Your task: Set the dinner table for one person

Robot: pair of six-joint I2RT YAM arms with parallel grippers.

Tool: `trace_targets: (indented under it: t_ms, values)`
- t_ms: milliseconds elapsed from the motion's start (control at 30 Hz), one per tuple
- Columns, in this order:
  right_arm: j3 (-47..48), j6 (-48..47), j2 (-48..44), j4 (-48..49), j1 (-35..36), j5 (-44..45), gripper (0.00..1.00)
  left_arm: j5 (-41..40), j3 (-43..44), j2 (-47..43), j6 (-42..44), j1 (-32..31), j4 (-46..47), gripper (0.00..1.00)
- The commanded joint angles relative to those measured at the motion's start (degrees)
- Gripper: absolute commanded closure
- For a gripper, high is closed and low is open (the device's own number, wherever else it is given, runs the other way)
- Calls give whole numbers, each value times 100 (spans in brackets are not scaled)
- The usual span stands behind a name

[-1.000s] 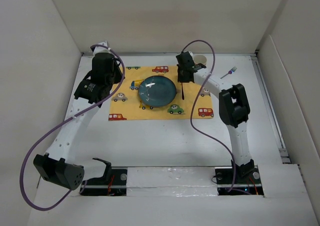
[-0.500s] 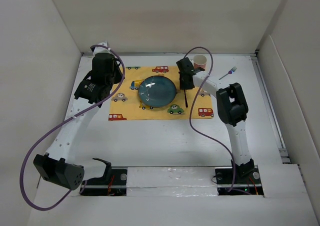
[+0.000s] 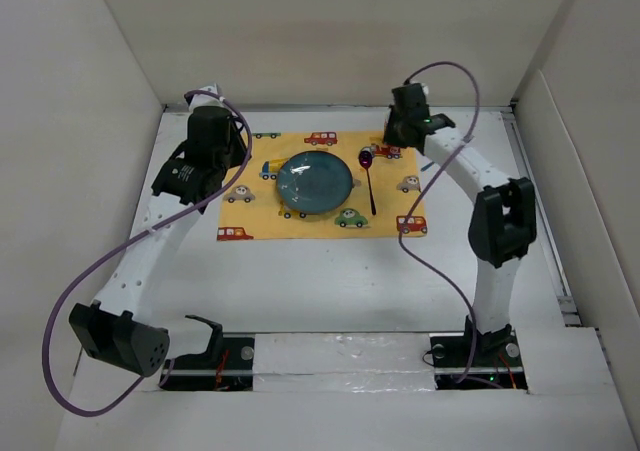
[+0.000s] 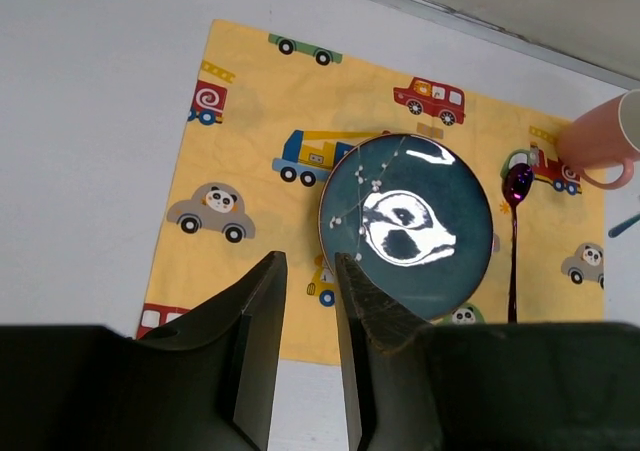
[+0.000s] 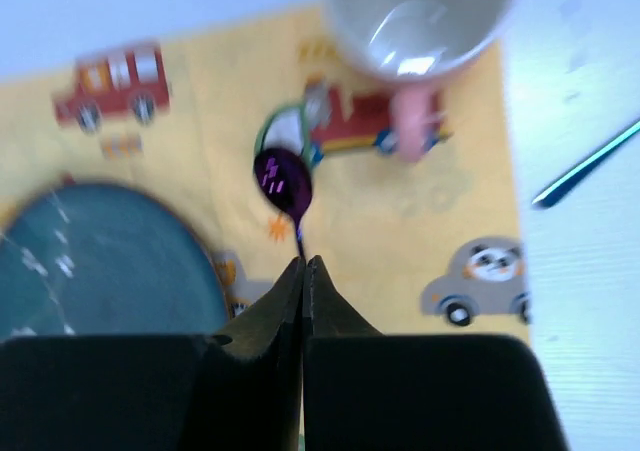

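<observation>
Spoon point(image 3: 369, 183) now lies released right of the plate point(image 3: 314, 181); right gripper point(image 5: 303, 266) has lifted off, shut and empty, left gripper point(image 4: 305, 271) part-open, empty; fork point(image 5: 585, 164) looks next.

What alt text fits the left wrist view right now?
A dark teal plate sits on a yellow car-print placemat, with a purple spoon lying just right of it and a pink mug at the mat's far right corner. The left tool hovers empty in the foreground, slightly open.
</observation>
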Motion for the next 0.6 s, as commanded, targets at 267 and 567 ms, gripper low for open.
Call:
trace_targets:
  t_ms: [267, 567]
  values:
    - [1094, 1005, 858, 4, -2127, -10, 79, 46, -164, 17, 176, -13, 292, 76]
    - [3547, 1023, 2819, -1446, -2471, 166, 48, 221, -120, 263, 229, -13, 301, 77]
